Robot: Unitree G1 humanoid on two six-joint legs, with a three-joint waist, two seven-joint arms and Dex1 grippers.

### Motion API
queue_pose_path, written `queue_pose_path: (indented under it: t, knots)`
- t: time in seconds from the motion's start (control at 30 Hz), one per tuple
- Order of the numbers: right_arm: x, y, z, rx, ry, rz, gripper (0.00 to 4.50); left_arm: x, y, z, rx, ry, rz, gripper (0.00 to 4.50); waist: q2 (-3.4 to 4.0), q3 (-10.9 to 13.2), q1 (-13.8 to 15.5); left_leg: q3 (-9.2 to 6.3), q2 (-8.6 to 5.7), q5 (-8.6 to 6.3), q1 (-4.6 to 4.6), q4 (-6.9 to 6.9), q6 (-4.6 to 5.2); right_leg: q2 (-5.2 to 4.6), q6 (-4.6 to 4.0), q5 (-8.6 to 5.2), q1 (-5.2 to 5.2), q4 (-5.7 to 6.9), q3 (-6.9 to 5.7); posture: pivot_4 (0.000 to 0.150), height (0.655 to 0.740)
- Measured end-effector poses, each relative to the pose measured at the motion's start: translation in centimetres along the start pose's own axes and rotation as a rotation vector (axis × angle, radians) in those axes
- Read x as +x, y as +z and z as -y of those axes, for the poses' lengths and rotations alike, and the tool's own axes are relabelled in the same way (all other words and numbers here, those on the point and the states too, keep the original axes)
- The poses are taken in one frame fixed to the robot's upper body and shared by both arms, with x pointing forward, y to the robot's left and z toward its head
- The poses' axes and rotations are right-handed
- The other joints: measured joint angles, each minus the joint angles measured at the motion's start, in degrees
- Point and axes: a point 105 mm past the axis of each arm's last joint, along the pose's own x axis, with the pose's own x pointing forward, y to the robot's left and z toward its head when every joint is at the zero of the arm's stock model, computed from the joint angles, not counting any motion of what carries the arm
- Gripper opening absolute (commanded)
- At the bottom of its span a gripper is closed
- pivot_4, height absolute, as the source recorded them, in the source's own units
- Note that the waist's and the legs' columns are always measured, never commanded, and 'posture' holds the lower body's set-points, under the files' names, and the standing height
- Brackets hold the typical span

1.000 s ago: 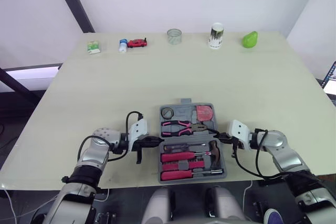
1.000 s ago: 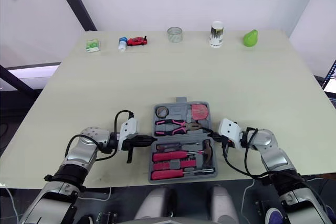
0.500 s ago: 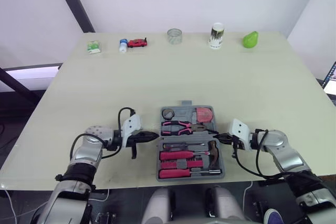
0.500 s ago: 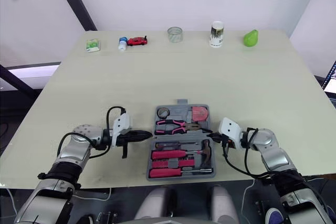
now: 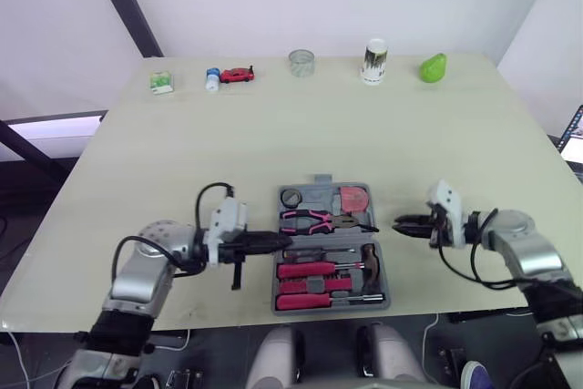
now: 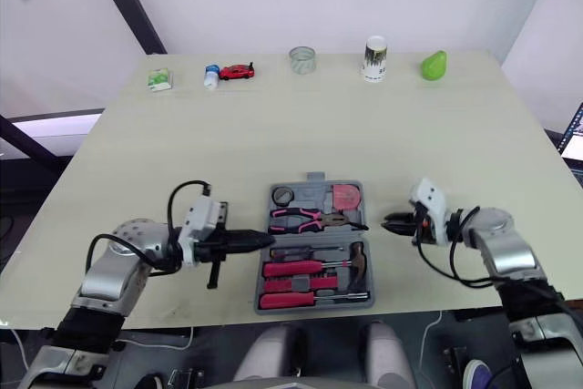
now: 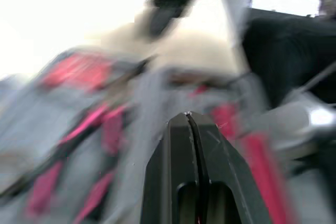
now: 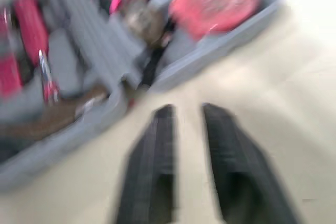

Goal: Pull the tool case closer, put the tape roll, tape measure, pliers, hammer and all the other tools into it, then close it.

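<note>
The grey tool case [image 5: 293, 299] lies open and flat near the table's front edge. In it are a small tape roll [image 5: 291, 197], a pink tape measure [image 5: 353, 199], pink-handled pliers [image 5: 308, 220], a hammer [image 5: 372, 260] and pink screwdrivers [image 5: 308, 271]. My left gripper [image 5: 279, 240] is shut, its tip at the case's left edge beside the middle divider; the left wrist view shows its fingertips [image 7: 188, 121] pressed together over the tools. My right gripper [image 5: 399, 223] hovers a short way right of the case, apart from it, its fingers [image 8: 157, 129] slightly open with nothing between them.
Along the table's far edge stand a green box [image 5: 162, 83], a small blue-and-white bottle [image 5: 212, 79], a red toy car [image 5: 239, 74], a clear glass [image 5: 301, 62], a patterned cup [image 5: 374, 61] and a green pear-shaped object [image 5: 433, 67]. Bare tabletop surrounds the case.
My right gripper has drawn back to the right, off the case's edge. My left gripper has risen at the case's left edge.
</note>
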Motion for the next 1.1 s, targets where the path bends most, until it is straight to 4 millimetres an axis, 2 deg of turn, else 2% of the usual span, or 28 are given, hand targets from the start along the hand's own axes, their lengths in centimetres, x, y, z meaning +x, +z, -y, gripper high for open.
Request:
queue_pose_path:
  t: [0.1, 0.13, 0.17, 0.3, 0.4, 0.53, 0.7, 0.87, 1.1]
  knots:
    - [0.7, 1.6, 0.8, 0.094, 0.011, 0.024, 3.64, 0.8, -0.7, 0.9, -0.041, -0.023, -0.022, 0.00, 0.00, 0.0, 0.1, -0.04, -0.03, 0.00, 0.00, -0.02, 0.00, 0.08, -0.05, 0.01, -0.01, 0.01, -0.04, 0.150, 0.7400]
    - [1.1, 1.8, 1.2, 0.155, 0.012, 0.025, 4.31, 1.1, -1.1, 1.2, -0.057, -0.018, -0.041, 0.00, 0.00, 0.0, 0.2, -0.04, -0.03, 0.00, -0.01, -0.02, 0.00, 0.07, -0.05, 0.01, -0.01, 0.00, -0.05, 0.150, 0.7400]
    - [1.1, 1.8, 1.5, 0.181, 0.007, 0.021, 4.44, 1.2, -1.1, 1.3, -0.063, -0.021, -0.047, 0.00, 0.01, 0.0, 0.3, -0.03, -0.04, 0.00, -0.04, -0.02, 0.00, 0.05, -0.05, 0.02, -0.01, -0.02, -0.05, 0.150, 0.7400]
    - [2.3, 1.4, 3.1, 0.324, -0.014, -0.013, 4.44, 1.3, -2.4, 2.4, -0.095, -0.023, -0.134, 0.00, 0.03, 0.0, 0.2, 0.03, -0.07, 0.00, -0.06, -0.02, 0.00, -0.01, -0.03, 0.03, -0.01, -0.07, -0.01, 0.150, 0.7400]
    - [3.4, 0.8, 3.6, 0.396, -0.018, -0.049, 4.44, 1.2, -3.5, 2.8, -0.107, -0.018, -0.198, 0.00, 0.03, 0.0, 0.2, 0.02, -0.08, 0.00, -0.06, -0.04, 0.00, 0.00, -0.03, 0.02, -0.02, -0.07, -0.02, 0.150, 0.7400]
    - [5.2, 1.5, 3.4, 0.428, 0.011, -0.088, 4.44, 0.3, -5.4, 3.1, -0.110, -0.015, -0.334, 0.00, 0.05, 0.0, -0.4, 0.02, -0.05, 0.00, 0.01, -0.09, 0.00, 0.06, -0.05, 0.02, -0.03, -0.05, 0.00, 0.150, 0.7400]
    - [7.4, 2.2, 2.0, 0.516, 0.112, -0.057, 4.44, 0.8, -5.6, 2.8, -0.110, 0.011, -0.322, 0.00, 0.06, 0.0, -0.7, 0.02, -0.03, 0.00, 0.00, -0.10, 0.00, 0.04, -0.05, 0.02, -0.03, -0.05, -0.01, 0.150, 0.7400]
    - [7.4, 2.1, 1.7, 0.601, 0.156, -0.001, 4.44, 0.9, -5.6, 2.9, -0.114, 0.010, -0.321, 0.00, 0.07, 0.0, -0.9, 0.03, -0.03, 0.00, -0.02, -0.12, 0.00, -0.02, -0.05, 0.03, -0.03, -0.06, -0.01, 0.150, 0.7400]
    - [7.1, 2.7, 1.3, 0.597, 0.236, 0.078, 4.44, 0.9, -5.7, 2.9, -0.116, 0.010, -0.317, 0.00, 0.11, 0.0, -1.2, 0.03, -0.02, 0.00, -0.02, -0.14, -0.01, -0.02, -0.04, 0.03, -0.05, -0.06, 0.00, 0.150, 0.7400]
